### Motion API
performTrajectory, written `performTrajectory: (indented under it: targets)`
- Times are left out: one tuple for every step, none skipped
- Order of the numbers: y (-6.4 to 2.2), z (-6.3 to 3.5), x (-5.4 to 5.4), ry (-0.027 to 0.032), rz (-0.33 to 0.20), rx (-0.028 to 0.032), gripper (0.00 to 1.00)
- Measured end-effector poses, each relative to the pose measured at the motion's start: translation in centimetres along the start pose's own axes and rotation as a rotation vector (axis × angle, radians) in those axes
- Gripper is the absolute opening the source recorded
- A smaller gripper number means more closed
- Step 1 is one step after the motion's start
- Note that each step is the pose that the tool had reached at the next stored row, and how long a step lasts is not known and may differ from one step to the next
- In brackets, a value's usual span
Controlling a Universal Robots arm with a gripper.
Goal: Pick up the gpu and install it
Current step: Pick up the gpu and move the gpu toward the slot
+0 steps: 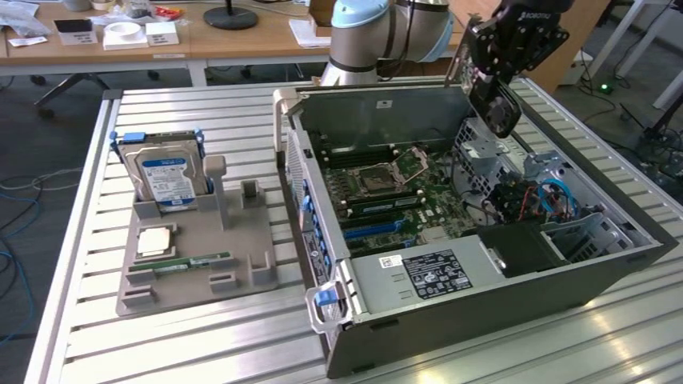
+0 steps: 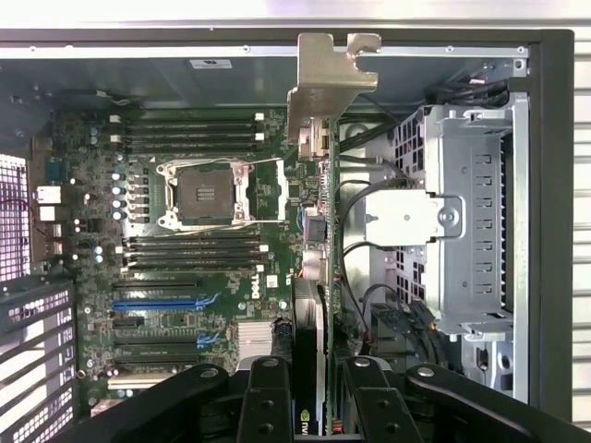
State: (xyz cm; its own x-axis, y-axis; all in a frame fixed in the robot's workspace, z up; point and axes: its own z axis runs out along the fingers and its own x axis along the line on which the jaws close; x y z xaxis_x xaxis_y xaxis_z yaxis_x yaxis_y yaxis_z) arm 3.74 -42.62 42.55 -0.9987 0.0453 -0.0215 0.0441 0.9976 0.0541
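Note:
My gripper (image 1: 493,70) hangs over the far right part of the open computer case (image 1: 469,312) and is shut on the gpu (image 1: 500,108). The gpu is a dark card held upright on edge, above the case's drive bay area. In the wrist view the gpu (image 2: 328,231) appears edge-on as a thin strip, with its silvery metal bracket (image 2: 328,78) at the end away from my gripper (image 2: 319,392). One black finger (image 2: 268,397) sits on each side of the card. Beside the card lie the motherboard (image 2: 185,268) and its blue expansion slots (image 2: 157,302).
A grey parts holder (image 1: 192,264) stands at the exterior view's left with a blue-labelled hard drive (image 1: 162,172), a CPU (image 1: 155,238) and a green RAM stick (image 1: 197,262). Inside the case are a metal drive cage (image 2: 471,231), loose cables (image 1: 533,200) and a power supply (image 1: 427,276).

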Motion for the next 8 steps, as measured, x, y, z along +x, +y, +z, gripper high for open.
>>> performTrajectory:
  targets:
    - [0.0, 0.04, 0.0, 0.0, 0.0, 0.0, 0.26]
    - [-0.01, 0.09, 0.0, 0.0, 0.0, 0.0, 0.26]
    - [-0.01, 0.16, 0.0, 0.0, 0.0, 0.0, 0.26]
    - [-0.02, 0.26, 0.0, 0.0, 0.0, -0.0001, 0.26]
    - [-0.02, 0.37, 0.01, 0.0, 0.0, -0.0001, 0.26]
    - [-0.03, 0.48, 0.01, 0.0, 0.0, 0.0, 0.26]
    - [-0.03, 0.59, 0.01, 0.0, 0.0, 0.0001, 0.26]
    - [-0.04, 0.7, 0.01, 0.0, 0.0, -0.0001, 0.26]
